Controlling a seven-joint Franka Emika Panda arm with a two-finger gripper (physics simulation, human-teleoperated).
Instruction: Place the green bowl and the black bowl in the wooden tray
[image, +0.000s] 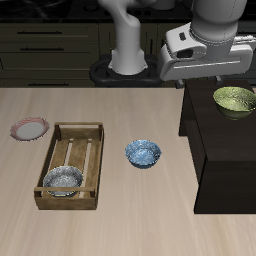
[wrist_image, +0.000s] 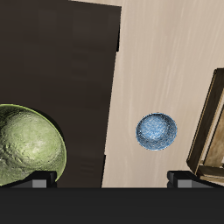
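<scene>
The green bowl (image: 234, 99) (wrist_image: 31, 149) stands upright on a dark raised block, away from the wooden tray (image: 80, 128) (wrist_image: 210, 131). The black bowl (image: 62, 181), grey-white and speckled inside, sits in the tray at the end nearer the table's front edge. My gripper (wrist_image: 112, 179) hangs high above the block's edge, close to the green bowl. Its fingers (wrist_image: 39, 179) are spread wide, open, with nothing between them. In the exterior view the white hand (image: 196, 55) shows, and the dark fingertips show below it.
A blue-white patterned bowl (image: 143, 153) (wrist_image: 157, 131) lies on the table between the tray and the dark block (image: 225, 150) (wrist_image: 61, 79). A small pink plate (image: 29, 128) rests beside the tray's back corner.
</scene>
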